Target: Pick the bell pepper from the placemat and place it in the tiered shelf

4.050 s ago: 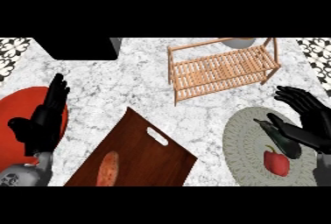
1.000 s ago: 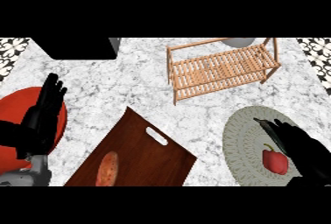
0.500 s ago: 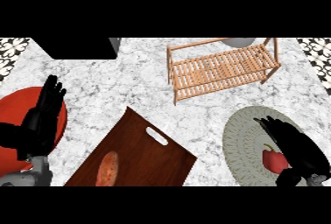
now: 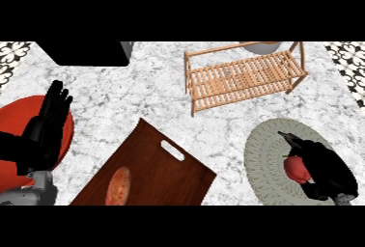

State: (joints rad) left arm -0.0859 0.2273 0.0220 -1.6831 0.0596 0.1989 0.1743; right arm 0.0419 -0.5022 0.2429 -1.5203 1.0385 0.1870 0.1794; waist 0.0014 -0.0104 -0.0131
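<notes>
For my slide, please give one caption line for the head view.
Right hand beside the red bell pepper on the round placemat; wooden tiered shelf waits behind.

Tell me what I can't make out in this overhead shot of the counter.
- Bell pepper: its right side is covered by the right robot hand, so finger contact is unclear.
- Grey bowl behind the wooden shelf: cut off by the top edge.
- Red plate: partly hidden under the left robot hand.
- Cutting board: near end cut off at the bottom.
</notes>
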